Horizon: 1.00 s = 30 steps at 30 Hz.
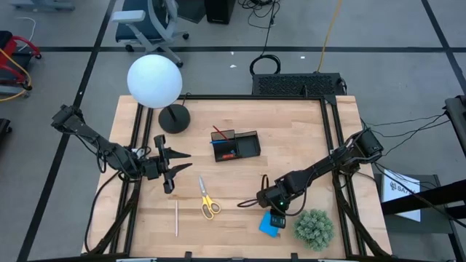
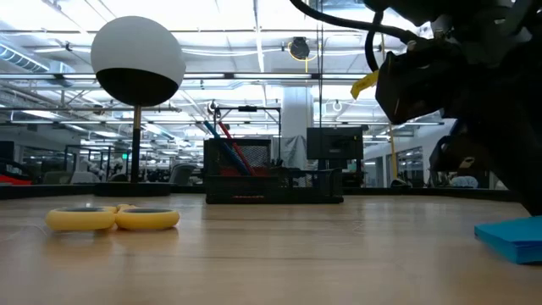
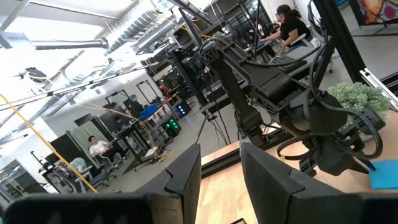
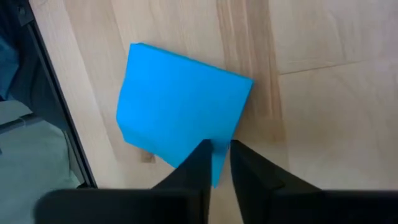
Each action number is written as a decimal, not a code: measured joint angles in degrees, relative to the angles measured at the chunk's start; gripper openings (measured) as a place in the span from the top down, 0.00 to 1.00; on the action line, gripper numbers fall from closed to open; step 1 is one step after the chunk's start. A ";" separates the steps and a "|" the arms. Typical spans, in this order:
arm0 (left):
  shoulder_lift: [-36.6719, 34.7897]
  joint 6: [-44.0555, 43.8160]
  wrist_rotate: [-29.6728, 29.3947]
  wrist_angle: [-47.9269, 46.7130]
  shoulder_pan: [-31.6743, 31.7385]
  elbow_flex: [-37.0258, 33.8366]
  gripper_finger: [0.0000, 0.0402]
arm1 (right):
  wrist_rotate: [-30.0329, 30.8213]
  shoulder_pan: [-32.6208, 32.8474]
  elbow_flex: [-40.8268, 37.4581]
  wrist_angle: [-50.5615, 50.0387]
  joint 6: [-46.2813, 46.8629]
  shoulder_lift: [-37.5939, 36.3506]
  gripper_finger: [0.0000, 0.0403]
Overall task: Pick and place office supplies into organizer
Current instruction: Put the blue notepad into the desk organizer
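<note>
The right claw (image 4: pixel 216 163) is pointing down, its fingers nearly together and pinching the edge of the blue square notepad (image 4: pixel 180 109) lying on the pale wooden counter (image 1: pixel 233 211), beside a green spiky plant ball (image 1: pixel 314 228). The left claw (image 1: pixel 175 166) is hovering with fingers apart, holding nothing.

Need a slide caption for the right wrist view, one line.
Right gripper pointing down at the wooden table, fingers narrowly straddling the near edge of the blue notepad.
</note>
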 joint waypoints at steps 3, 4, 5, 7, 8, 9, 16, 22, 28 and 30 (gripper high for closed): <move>0.01 0.00 0.00 0.00 -0.01 0.02 0.69 | 0.00 0.00 0.00 0.00 -0.23 0.06 0.96; -0.01 0.00 0.00 0.02 0.01 0.01 0.69 | 0.00 0.00 0.00 0.01 -0.60 0.06 0.98; 0.00 0.00 0.00 0.02 0.00 0.01 0.69 | 0.02 0.00 0.00 0.02 -0.94 0.06 0.99; 0.01 0.00 0.00 0.02 0.00 0.01 0.69 | 0.02 0.00 0.00 0.00 -1.32 0.06 0.99; -0.01 -0.01 0.00 0.04 0.00 0.01 0.69 | 0.02 0.00 0.00 0.01 -1.36 0.06 0.99; -0.01 -0.02 0.00 0.02 -0.01 0.01 0.69 | 0.02 -0.09 0.00 0.02 -1.44 0.06 0.99; -0.01 -0.04 0.00 0.02 0.00 0.01 0.69 | -0.40 -0.11 0.00 0.31 -1.12 0.10 1.00; 0.00 -0.17 0.00 0.02 0.00 0.00 0.69 | -4.85 -0.11 0.00 2.13 -0.83 0.12 0.95; -0.01 -0.54 0.02 -0.09 -0.01 0.01 0.69 | -4.65 -0.13 0.00 4.07 -0.17 0.13 0.81; -0.01 -2.04 0.90 -0.52 0.01 0.01 0.69 | -4.59 -0.13 0.00 4.07 0.13 0.15 0.76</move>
